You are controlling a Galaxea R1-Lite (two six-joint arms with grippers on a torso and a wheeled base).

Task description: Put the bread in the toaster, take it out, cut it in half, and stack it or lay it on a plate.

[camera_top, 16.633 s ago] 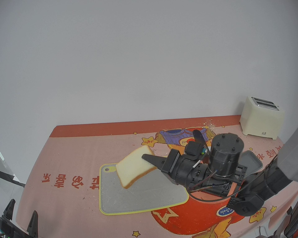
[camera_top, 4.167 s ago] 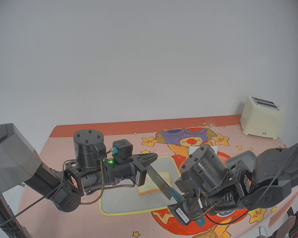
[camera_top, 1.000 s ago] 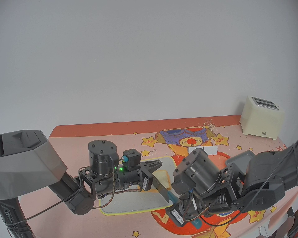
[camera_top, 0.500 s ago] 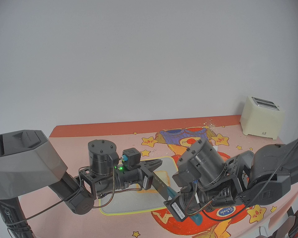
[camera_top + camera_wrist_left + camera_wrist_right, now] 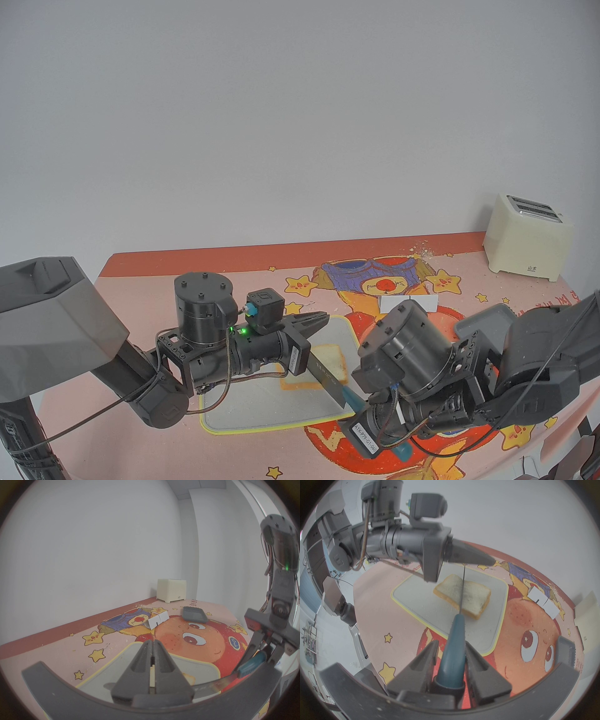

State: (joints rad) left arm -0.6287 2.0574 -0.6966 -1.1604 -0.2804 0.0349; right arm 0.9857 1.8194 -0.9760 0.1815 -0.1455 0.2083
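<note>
Right claw (image 5: 452, 645) clamped on the knife (image 5: 458, 620) handle, blade across the bread (image 5: 476, 595) lying flat on the cutting board (image 5: 425, 602), left claw (image 5: 152, 644) pinched shut and empty just above, so unpinned, the slice could skid or squash, or the blade clip that claw

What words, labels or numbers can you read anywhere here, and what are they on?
White sticker by the right pincer: printed characters, too small and tilted to read.
Mark low on the toaster front: too small to read.
Blue oval badge on the tablecloth: blurred, unreadable.
Lettering under the purple hat drawing: too small to read.
</note>
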